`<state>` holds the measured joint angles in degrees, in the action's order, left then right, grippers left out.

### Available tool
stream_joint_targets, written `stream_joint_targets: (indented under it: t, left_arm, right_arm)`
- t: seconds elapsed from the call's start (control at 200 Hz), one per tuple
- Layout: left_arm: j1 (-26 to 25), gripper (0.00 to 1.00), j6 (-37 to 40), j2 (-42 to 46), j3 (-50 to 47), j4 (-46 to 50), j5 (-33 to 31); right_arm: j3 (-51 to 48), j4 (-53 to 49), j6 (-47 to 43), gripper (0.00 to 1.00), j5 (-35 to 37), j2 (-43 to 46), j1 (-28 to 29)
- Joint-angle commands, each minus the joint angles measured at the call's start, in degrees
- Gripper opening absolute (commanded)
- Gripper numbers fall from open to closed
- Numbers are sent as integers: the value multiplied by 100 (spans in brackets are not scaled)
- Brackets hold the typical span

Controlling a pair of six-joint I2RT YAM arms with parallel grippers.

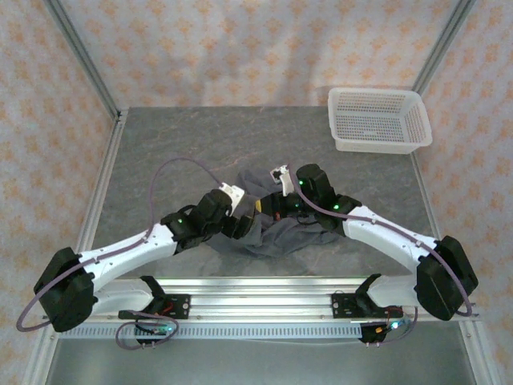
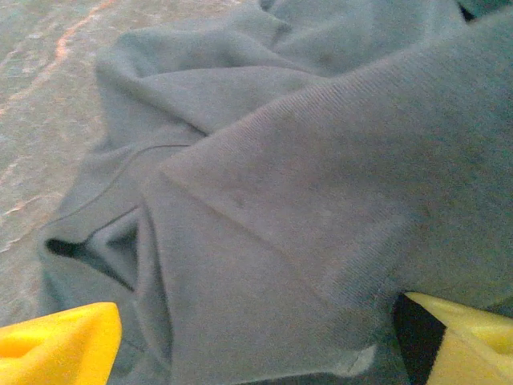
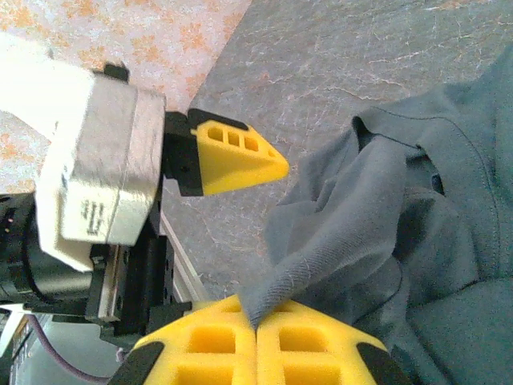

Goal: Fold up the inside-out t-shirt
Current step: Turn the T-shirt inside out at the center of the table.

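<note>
Lying bunched near the middle of the grey stone-patterned table (image 1: 184, 144), the dark slate-grey soft-cloth t-shirt (image 1: 276, 233) runs mostly left-right; which way its neck points is unclear. The right gripper (image 3: 256, 325) has its yellow fingers pinched on 1 fold. The left gripper (image 2: 256, 349) straddles the cloth, fingers apart. Bare tabletop lies beyond, with the white mesh plastic basket (image 1: 377, 120) well apart.

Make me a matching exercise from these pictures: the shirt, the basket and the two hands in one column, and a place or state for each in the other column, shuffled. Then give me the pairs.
Column one
1. t-shirt
2. basket
3. left hand
4. right hand

Column two
A. shut, pinching a fold of grey cloth
B. at the far right corner of the table
C. open, fingers wide apart
D. bunched up, near the middle

Pairs: 1-D, 2-B, 3-C, 4-A
</note>
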<state>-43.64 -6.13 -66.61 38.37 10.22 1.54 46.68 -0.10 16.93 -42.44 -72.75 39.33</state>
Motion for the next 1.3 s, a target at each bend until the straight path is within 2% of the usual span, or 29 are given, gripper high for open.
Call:
stream_joint_targets:
  t: [0.0, 0.08, 0.19, 0.31, 0.42, 0.55, 0.6, 0.686, 0.791, 0.961, 1.021, 1.066, 1.076, 1.116, 1.206, 1.291]
  left_arm:
    - [-169, 90, 442, 560, -291, -628, 404]
    - [-240, 92, 512, 785, -420, -556, 146]
    - [-239, 92, 413, 644, -356, -256, -781]
    - [-241, 91, 455, 184, -86, -183, -762]
    - [-237, 90, 363, -214, 124, -316, -1126]
    - [-223, 67, 101, -254, 171, -526, -1687]
    - [-158, 61, -32, -81, 120, -582, -1757]
    - [156, 57, -261, 358, -54, -712, -1330]
    - [602, 46, -439, 767, -232, -894, -468]
    - [778, 31, -337, 538, 18, -747, 512]
    - [778, 20, -320, 402, 86, -740, 709]
    - [778, 3, -352, 333, 116, -756, 780]
    - [778, 0, -371, 326, 117, -758, 785]
    - [786, 0, -471, 341, 139, -774, 832]
    - [839, 0, -950, 488, 382, -668, 1253]
    - [839, 0, -1522, 598, 750, -531, 1619]
  right_arm:
    - [259, -107, -150, 0, 91, 87, 5]
    - [297, -127, -155, 0, 118, 59, -3]
    - [313, 9, -76, 0, -16, -10, -4]
    - [399, 10, -30, 0, -114, -94, 0]
    - [432, -5, -29, 0, -131, -82, -4]
    - [405, -151, -87, 0, -55, -25, -1]
    - [380, -245, -140, 0, 0, 12, -4]
    - [293, -324, -211, 0, 130, 88, 2]
    - [248, -326, -229, 0, 143, 88, -4]
    - [274, -251, -212, 0, 65, 16, -4]
    - [298, -351, -276, 0, 168, -2, 4]
    - [299, -454, -342, 0, 288, -18, 12]
    - [298, -484, -364, 1, 328, -30, 13]
    - [314, -623, -438, 8, 576, -55, 41]
    - [518, -1144, -1003, 34, 1428, -254, 382]
    - [817, -1405, -1210, 44, 2493, -676, 729]
